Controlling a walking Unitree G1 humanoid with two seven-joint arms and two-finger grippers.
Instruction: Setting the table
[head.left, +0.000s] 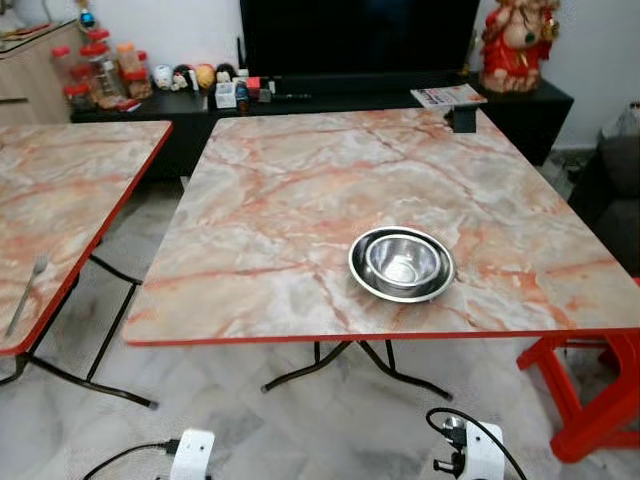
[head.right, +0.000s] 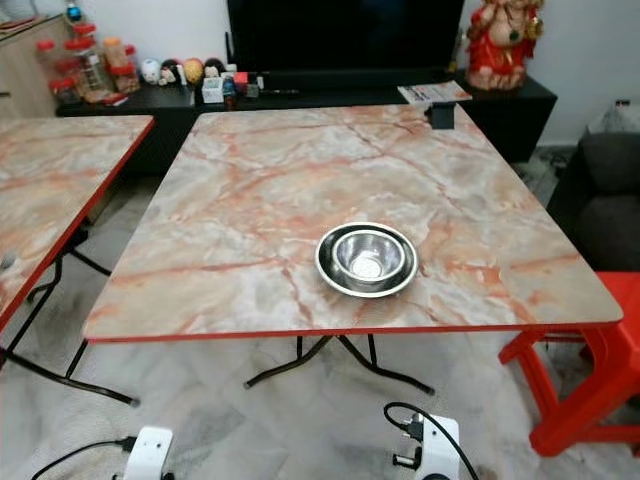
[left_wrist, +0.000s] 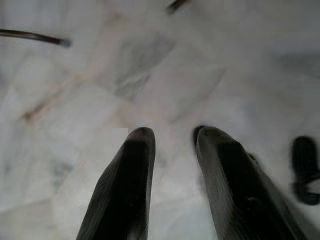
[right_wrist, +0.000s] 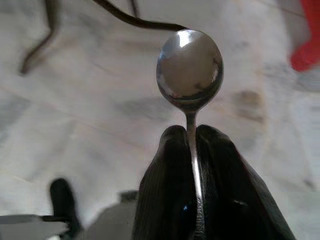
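White wrist housings (head.left: 192, 452), looping black cables (head.left: 480, 430), ribbed black fingers (left_wrist: 125, 195)

black tv (head.left: 358, 35), red statue (head.left: 517, 42), red stool (head.left: 590, 390)

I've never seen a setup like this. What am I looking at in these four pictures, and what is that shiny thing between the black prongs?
A walking robot with two arms took these. Two pictures come from cameras in its head, looking down at a marble-patterned table that bears nested steel bowls. A fork lies on a second table to the robot's left. The other two come from cameras on its wrists, looking along each hand's two black fingers towards the floor. The right gripper pinches a spoon by its handle. The left gripper is open and holds nothing.
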